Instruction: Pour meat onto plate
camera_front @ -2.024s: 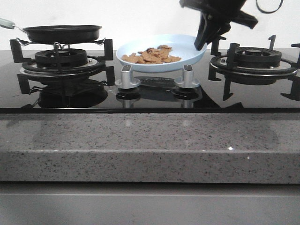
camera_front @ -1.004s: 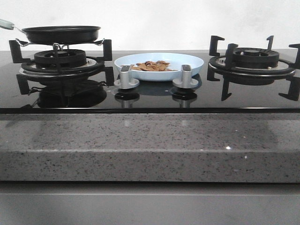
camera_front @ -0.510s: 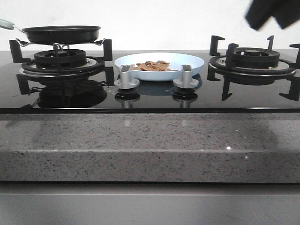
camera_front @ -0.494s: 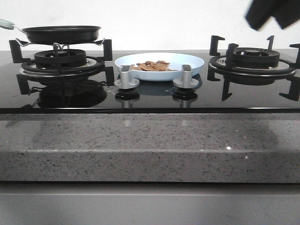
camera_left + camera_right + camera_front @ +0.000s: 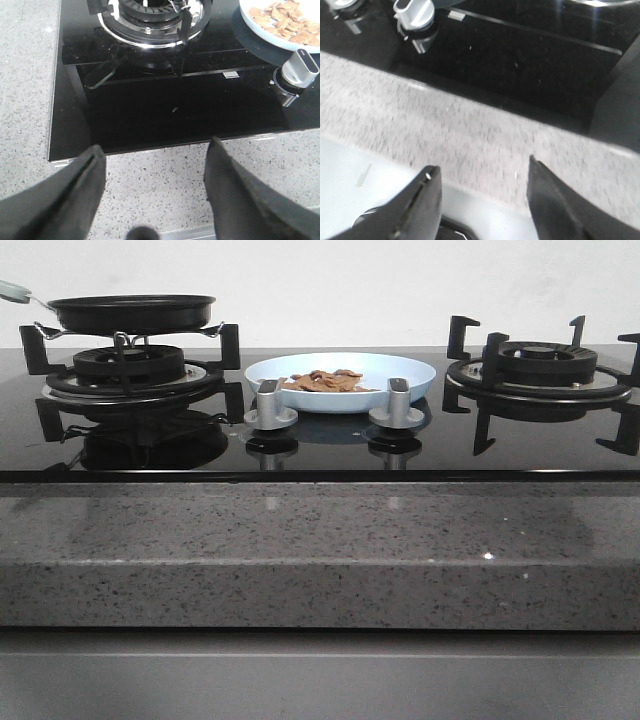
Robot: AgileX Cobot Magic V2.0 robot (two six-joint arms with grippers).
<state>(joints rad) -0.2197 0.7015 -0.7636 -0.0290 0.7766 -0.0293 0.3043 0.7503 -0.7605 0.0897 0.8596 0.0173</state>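
Spanning the grey speckled stone counter [image 5: 320,530], black glass hob [image 5: 320,445]; round pale-blue glossy plate [image 5: 400,370] rests between burners, holding brown-orange meat pieces [image 5: 325,381]. Left gripper [image 5: 155,165] and right gripper [image 5: 482,187]: fingers spread wide, empty.

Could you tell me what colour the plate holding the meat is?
Pale blue plate; clearest in the front view.

Left claw [image 5: 155,187], two broad matte-black tapered fingers [image 5: 80,195]; right claw [image 5: 482,200], same black wedge-shaped fingers [image 5: 555,210]
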